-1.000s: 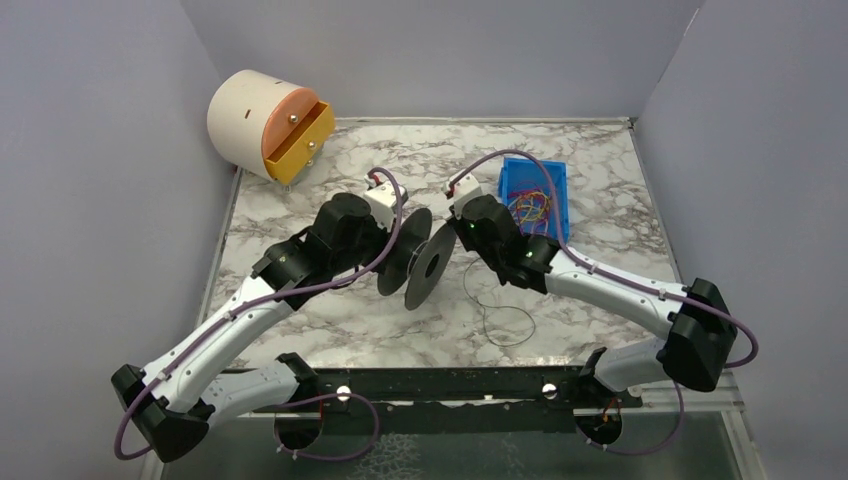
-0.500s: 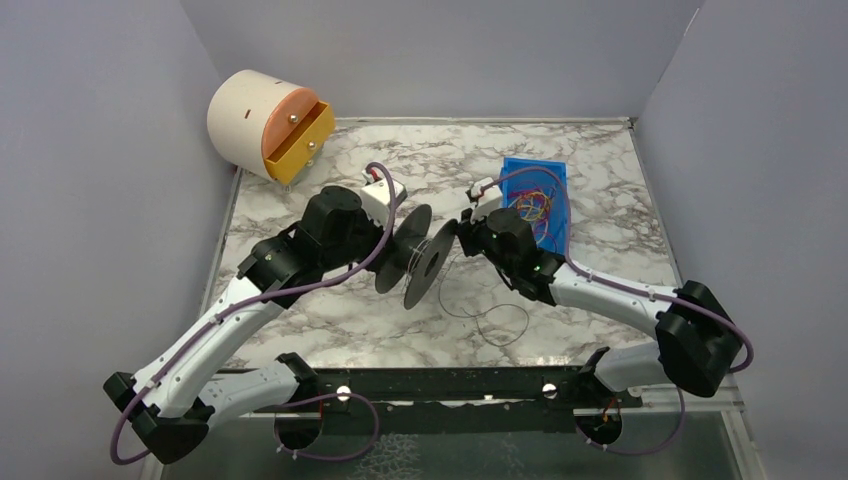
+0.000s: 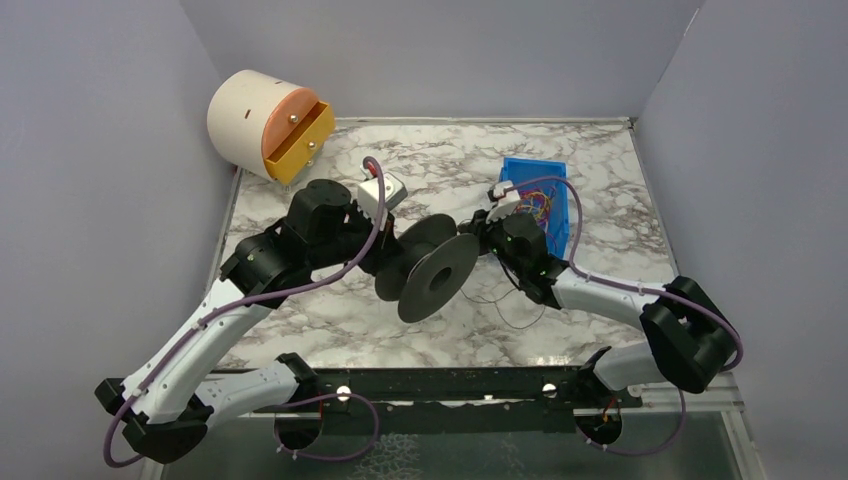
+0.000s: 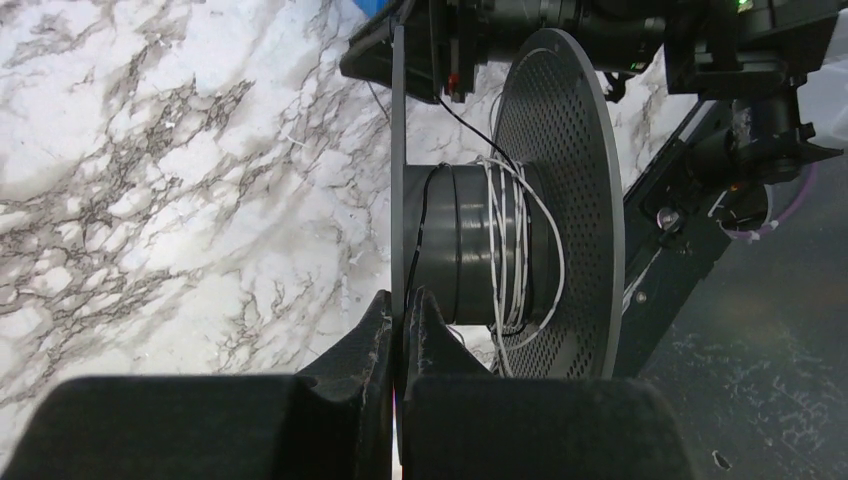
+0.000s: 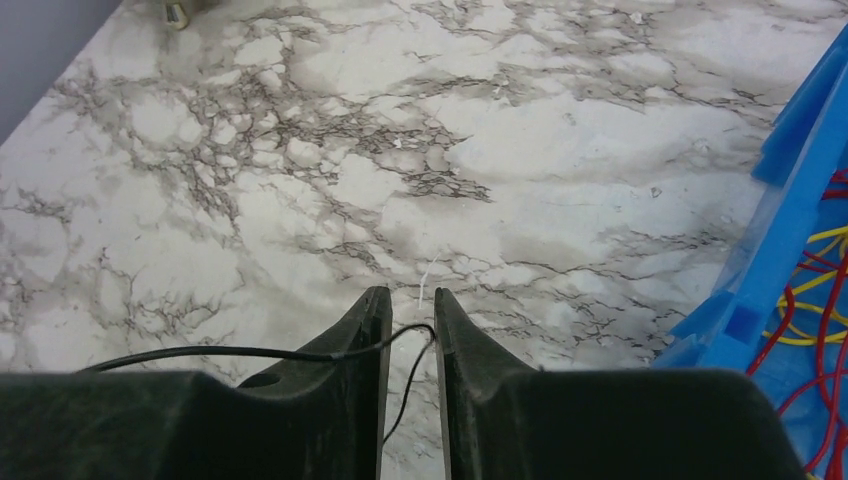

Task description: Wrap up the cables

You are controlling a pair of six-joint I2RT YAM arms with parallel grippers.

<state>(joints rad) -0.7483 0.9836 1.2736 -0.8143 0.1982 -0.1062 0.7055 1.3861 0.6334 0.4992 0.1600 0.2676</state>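
Note:
A dark grey spool [image 3: 430, 270] hangs above the table's middle, with white cable [image 4: 505, 240] wound on its hub [image 4: 460, 255]. My left gripper [image 4: 400, 300] is shut on the edge of the spool's thin flange [image 4: 398, 150]; it shows from above too [image 3: 385, 260]. My right gripper [image 5: 410, 295] sits just right of the spool [image 3: 478, 238], low over the marble. Its jaws stand narrowly apart. A thin black cable [image 5: 200, 352] drapes over the left finger [image 5: 355, 340] and drops through the gap. Slack black cable [image 3: 510, 300] lies on the table below.
A blue bin [image 3: 520, 170] of red and yellow wires stands right behind my right gripper, its wall close in the right wrist view [image 5: 790, 200]. A cream drum with an open orange drawer [image 3: 265, 125] sits at the back left. Grey walls enclose the table.
The spool has turned from edge-on to tilted, its front flange now facing up. My right gripper has moved down a little. The cable loop on the table has shrunk.

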